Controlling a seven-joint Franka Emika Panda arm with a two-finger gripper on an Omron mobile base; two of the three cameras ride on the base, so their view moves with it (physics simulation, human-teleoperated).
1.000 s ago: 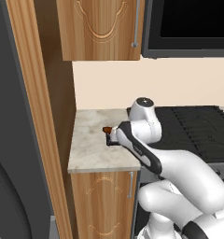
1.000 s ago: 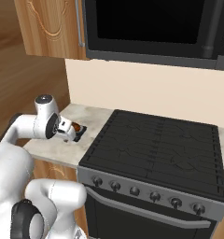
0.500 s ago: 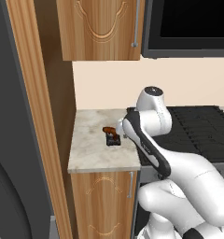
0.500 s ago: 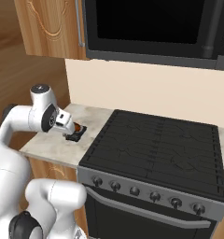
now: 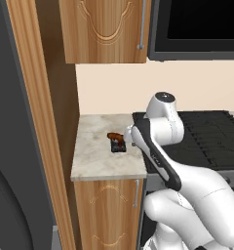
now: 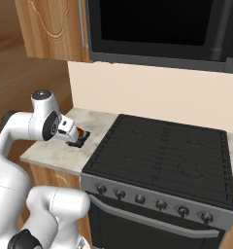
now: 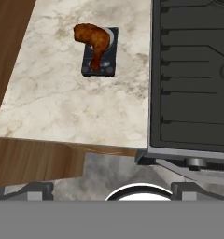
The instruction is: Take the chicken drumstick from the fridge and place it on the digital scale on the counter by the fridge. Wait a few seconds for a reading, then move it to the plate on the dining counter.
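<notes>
Drumstick (image 7: 93, 41) lies on the scale (image 7: 100, 59), thick end hanging past the scale's upper-left edge in hand view, thin end pointing toward the scale's near edge. Scale sits flat on the desk (image 7: 62, 102), nearer the stove (image 7: 193, 79) side than the wood panel (image 7: 6, 51), not touching either.

Gripper (image 7: 111, 189) is spread wide, nothing btwn the fingers; tips (image 7: 34, 189) barely poke up at bottom of hand view. It's pulled back off the drumstick, well apart, hanging over the desk's front edge and looking down at the top.

Left base view: drumstick (image 5: 114, 137) + scale (image 5: 118, 146) on the desk (image 5: 97, 161), arm's wrist just to their right, no contact visible. Desk is the short marbled top over a wood cabinet w/ carved door (image 5: 107, 210) and metal handle (image 5: 136, 193). Fridge (image 5: 9, 146) dark grey at far left, wood panel btwn it and desk.

Right base view: scale (image 6: 78, 141) partly behind the wrist, drumstick (image 6: 80, 132) a small brown bit just past it. Stove (image 6: 162, 155) right beside desk (image 6: 45, 151), knobs along its front. Upper cabinet (image 6: 50, 29) and dark microwave (image 6: 157, 29) above.
</notes>
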